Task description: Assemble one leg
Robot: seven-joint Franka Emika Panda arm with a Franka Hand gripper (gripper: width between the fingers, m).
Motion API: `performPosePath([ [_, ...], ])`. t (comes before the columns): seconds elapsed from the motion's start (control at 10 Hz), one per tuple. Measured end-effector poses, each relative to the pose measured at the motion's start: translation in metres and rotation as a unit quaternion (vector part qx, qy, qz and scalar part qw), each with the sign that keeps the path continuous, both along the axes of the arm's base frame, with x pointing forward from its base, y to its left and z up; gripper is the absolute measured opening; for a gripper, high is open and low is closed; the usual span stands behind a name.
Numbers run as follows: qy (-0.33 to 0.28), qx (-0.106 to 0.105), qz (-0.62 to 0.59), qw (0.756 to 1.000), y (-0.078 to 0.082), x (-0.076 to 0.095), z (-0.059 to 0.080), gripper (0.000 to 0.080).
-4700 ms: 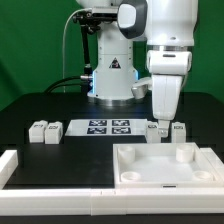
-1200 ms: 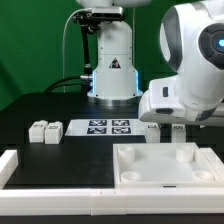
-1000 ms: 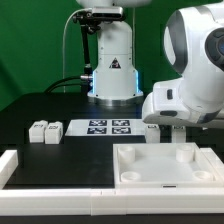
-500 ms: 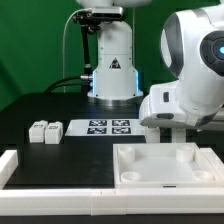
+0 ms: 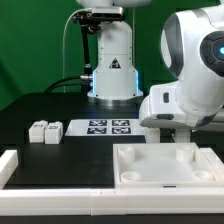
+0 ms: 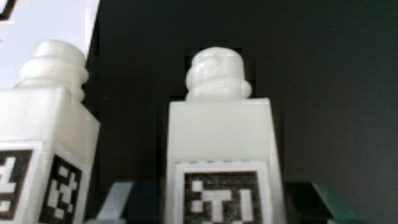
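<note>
In the wrist view a leg (image 6: 222, 130), a small white block with a screw-shaped tip and a marker tag on its face, stands between my gripper's fingers (image 6: 125, 200). My gripper (image 6: 224, 203) is closed on the leg. A second leg (image 6: 39, 130) stands close beside it. In the exterior view my gripper (image 5: 166, 127) is low behind the white panel (image 5: 165, 162), and the arm hides most of these legs. Two more legs (image 5: 45, 131) stand at the exterior view's left.
The marker board (image 5: 108, 127) lies on the black table between the two pairs of legs. A white L-shaped frame (image 5: 12, 166) runs along the front and the exterior view's left. The robot's base (image 5: 112, 70) stands behind.
Since 4.7 s ago the arm has tipped over and come down onto the legs behind the panel. In the last second it has shifted slightly toward the exterior view's left, then held still.
</note>
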State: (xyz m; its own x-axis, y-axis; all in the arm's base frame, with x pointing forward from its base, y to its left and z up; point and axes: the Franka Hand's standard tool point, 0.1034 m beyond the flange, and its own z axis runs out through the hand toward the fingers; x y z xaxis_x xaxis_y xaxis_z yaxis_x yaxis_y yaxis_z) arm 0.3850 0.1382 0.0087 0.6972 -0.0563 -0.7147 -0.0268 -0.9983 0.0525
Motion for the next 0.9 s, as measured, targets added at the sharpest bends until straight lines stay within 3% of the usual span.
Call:
performPosePath([
  [0.2, 0.001, 0.003, 0.000, 1.000, -0.007, 0.003, 0.005, 0.0288],
  [0.4, 0.019, 0.000, -0.004, 1.000, -0.017, 0.007, 0.033, 0.0290],
  [0.7, 0.013, -0.006, -0.009, 1.000, -0.019, 0.020, 0.075, 0.0290],
  [0.8, 0.002, -0.002, -0.007, 1.000, -0.019, 0.026, 0.084, 0.0290],
  [0.9, 0.002, -0.002, -0.007, 1.000, -0.019, 0.025, 0.083, 0.0290],
])
